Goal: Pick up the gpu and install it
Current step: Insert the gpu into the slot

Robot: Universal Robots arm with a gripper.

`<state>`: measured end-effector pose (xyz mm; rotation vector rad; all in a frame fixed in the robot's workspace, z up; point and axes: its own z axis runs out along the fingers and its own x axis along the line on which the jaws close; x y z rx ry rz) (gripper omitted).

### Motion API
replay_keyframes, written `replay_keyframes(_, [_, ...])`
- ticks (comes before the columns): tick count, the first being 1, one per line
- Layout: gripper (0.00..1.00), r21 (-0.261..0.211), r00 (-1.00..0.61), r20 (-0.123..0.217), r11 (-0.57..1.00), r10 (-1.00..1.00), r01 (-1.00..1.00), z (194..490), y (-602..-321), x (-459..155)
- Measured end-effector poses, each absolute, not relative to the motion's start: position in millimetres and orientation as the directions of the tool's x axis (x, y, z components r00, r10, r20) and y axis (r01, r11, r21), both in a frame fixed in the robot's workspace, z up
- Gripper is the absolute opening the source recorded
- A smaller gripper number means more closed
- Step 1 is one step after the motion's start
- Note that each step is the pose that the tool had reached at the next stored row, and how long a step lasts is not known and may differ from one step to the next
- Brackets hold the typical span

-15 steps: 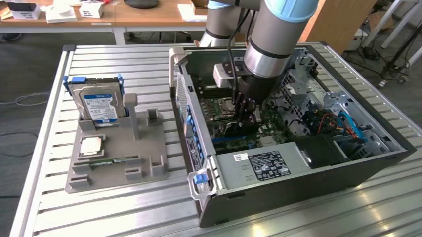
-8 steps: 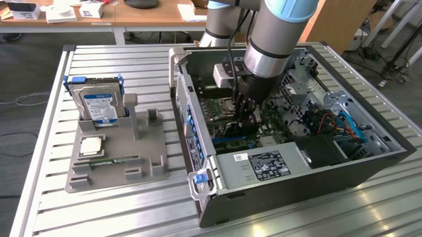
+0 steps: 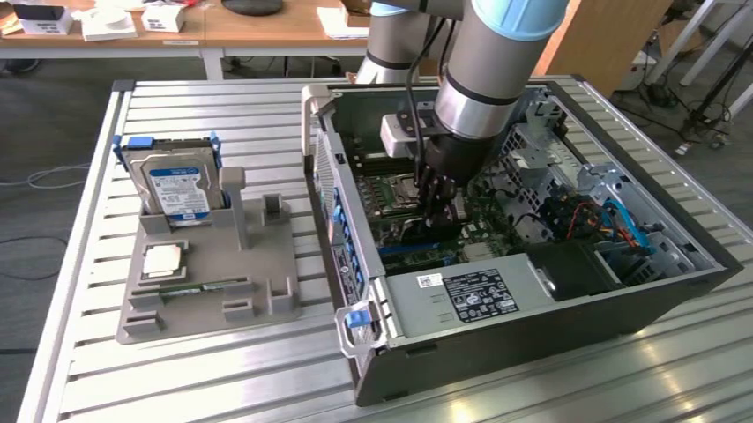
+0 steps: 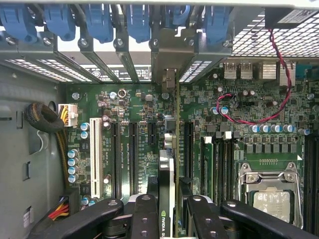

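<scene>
Item 1, hand (image 3: pixel 445 198): I have it lowered inside the open computer case (image 3: pixel 659 300), above the motherboard (image 4: pixel 134 99). In the wrist view the hand (image 4: pixel 169 199) has its black fingers (image 4: pixel 146 209) pinching the gpu from both flat sides.

Item 2, gpu (image 4: pixel 166 219): held in the hand, standing on edge and seen edge-on as a thin line. A green logo shows on the part between the fingers.

Item 3, long axis: it runs from the hand straight out to the case's rear wall, parallel with the long black expansion slots (image 4: pixel 114 159). The silvery bracket (image 4: pixel 167 55) is the far end. It sits at the rear wall, among the slot openings under the row of blue clips (image 4: pixel 137 22).

Item 4, alignment: the card's line lies between two of the long slots. I cannot tell whether its lower edge is over a connector, touching it, or seated.

Item 5, other stock: a processor socket (image 4: pixel 271 196) lies to one side of the card on the motherboard. In the exterior view a hard drive (image 3: pixel 176 185) stands in a grey fixture (image 3: pixel 206 282) on the worktop (image 3: pixel 235 370), well apart from the case on the exterior view's left.
</scene>
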<state>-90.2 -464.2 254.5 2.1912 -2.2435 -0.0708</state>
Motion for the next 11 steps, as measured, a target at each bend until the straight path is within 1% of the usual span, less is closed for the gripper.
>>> replay_keyframes(11, [0.27,0.036,-0.024,-0.028,0.023,-0.999,-0.999,254.3,-464.2,-90.2])
